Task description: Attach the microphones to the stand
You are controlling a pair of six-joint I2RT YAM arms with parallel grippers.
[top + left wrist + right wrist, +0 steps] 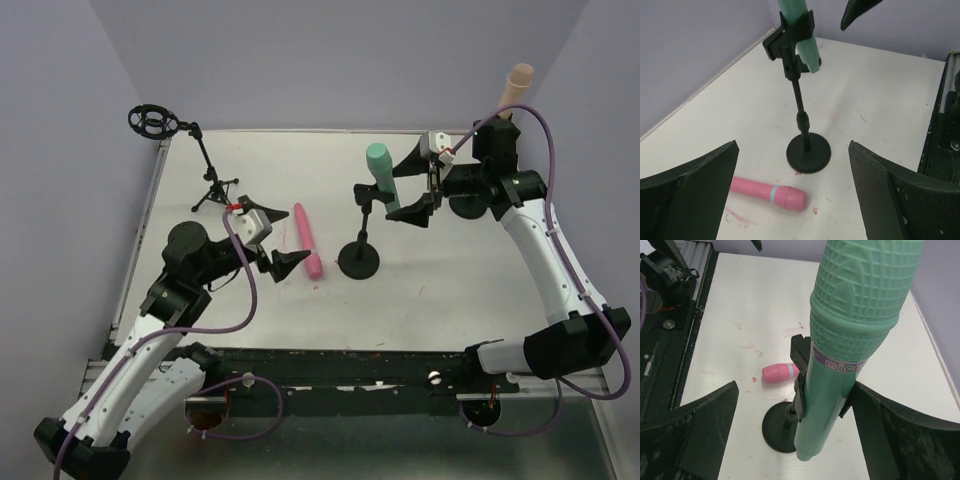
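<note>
Right gripper (799, 432), jaws wide, empty, flanking teal microphone (860, 315) clipped in round-base stand (781, 431); I judge it seated. Left gripper (285, 262), open, empty, hovering beside pink microphone (305, 240) lying flat, awaiting my pickup.

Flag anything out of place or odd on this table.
The pink microphone lies flat on the table beside the round-base stand, unmounted, while the ring mount on the tripod stand at far left is empty. Faint reddish smudges mark the table near the pink one. Nothing looks damaged.
</note>
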